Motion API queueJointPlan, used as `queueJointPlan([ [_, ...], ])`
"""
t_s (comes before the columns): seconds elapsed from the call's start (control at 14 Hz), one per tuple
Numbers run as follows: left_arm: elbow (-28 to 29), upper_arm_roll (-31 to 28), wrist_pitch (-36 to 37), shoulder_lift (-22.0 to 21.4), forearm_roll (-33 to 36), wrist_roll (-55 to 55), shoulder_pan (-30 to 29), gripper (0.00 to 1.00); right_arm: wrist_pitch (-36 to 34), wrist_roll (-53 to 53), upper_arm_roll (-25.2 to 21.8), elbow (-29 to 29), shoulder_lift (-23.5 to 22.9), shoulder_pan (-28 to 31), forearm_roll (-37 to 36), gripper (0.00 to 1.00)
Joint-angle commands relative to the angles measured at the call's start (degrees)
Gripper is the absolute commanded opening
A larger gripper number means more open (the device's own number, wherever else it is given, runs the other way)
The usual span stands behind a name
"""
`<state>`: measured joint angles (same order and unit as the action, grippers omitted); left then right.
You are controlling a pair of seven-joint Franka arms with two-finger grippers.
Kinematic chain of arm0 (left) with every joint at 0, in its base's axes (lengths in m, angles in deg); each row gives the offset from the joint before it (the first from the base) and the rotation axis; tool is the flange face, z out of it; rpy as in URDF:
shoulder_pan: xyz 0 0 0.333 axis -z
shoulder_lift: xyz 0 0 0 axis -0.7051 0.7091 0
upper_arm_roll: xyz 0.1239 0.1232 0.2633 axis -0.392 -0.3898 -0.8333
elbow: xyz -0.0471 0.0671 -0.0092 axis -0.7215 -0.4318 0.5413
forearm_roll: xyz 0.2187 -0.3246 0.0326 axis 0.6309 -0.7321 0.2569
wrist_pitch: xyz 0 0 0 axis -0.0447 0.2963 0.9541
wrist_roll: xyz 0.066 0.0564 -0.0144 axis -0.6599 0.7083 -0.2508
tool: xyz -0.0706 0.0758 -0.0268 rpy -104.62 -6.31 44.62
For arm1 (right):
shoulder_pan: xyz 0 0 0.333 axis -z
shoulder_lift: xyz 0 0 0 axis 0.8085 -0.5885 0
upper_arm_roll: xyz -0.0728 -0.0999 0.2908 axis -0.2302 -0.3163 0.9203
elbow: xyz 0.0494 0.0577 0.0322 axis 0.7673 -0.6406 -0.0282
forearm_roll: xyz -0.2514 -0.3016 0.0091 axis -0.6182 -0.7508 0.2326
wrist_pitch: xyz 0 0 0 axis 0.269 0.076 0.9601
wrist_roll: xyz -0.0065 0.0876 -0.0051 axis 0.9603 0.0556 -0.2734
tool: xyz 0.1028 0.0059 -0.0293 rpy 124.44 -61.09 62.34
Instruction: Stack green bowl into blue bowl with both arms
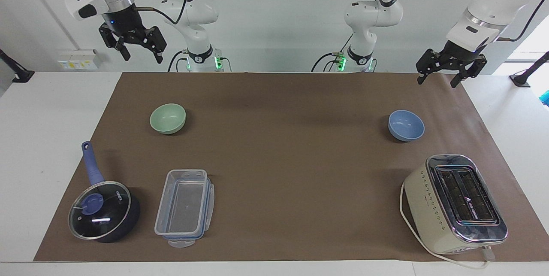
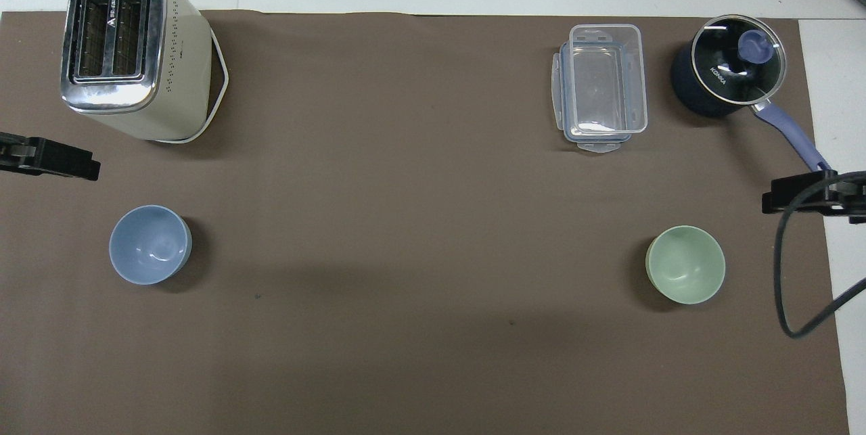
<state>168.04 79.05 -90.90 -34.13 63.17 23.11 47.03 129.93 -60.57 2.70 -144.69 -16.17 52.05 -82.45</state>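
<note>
A brown mat [image 1: 274,168] covers the white surface [image 1: 43,138], read here as a clock face with twelve o'clock at the robots' edge.

Nearest the robots, both arms wait, raised above that edge. The right claw [image 1: 139,50] hangs over the eleven o'clock corner, fingers spread, pinching nothing. The left claw [image 1: 439,74] hangs over the one o'clock corner, likewise spread and empty.

Next out, the green bowl [image 1: 167,118] sits at about ten o'clock, toward the right arm's end. The blue bowl [image 1: 405,125] sits at about two o'clock, toward the left arm's end. The two are well apart, each upright with its mouth facing up. Being round, neither has a long axis or a heading.

Farthest from the robots, a lidded blue-handled saucepan [image 1: 103,211] stands at eight o'clock with a clear lunch box [image 1: 184,207] just beside it at seven, and a cream toaster [image 1: 454,203] stands at four o'clock.

The task looks unstarted: neither bowl is touched. Everything is left: grasping the green bowl, carrying it across, probably by a handover between arms, and nesting it in the blue one.
</note>
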Motion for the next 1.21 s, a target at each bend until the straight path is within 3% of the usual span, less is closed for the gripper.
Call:
queueJointPlan([
  [0.0,1.4,0.1,0.7,-1.5,1.0,-0.3,0.0,1.0,-0.7,-1.5,0.2,1.0,-0.4,0.7,1.4,1.0],
  [1.14,1.4,0.3,0.5,-1.4,0.9,-0.6,0.6,1.0,-0.7,-1.5,0.2,1.0,-0.4,0.7,1.4,1.0],
])
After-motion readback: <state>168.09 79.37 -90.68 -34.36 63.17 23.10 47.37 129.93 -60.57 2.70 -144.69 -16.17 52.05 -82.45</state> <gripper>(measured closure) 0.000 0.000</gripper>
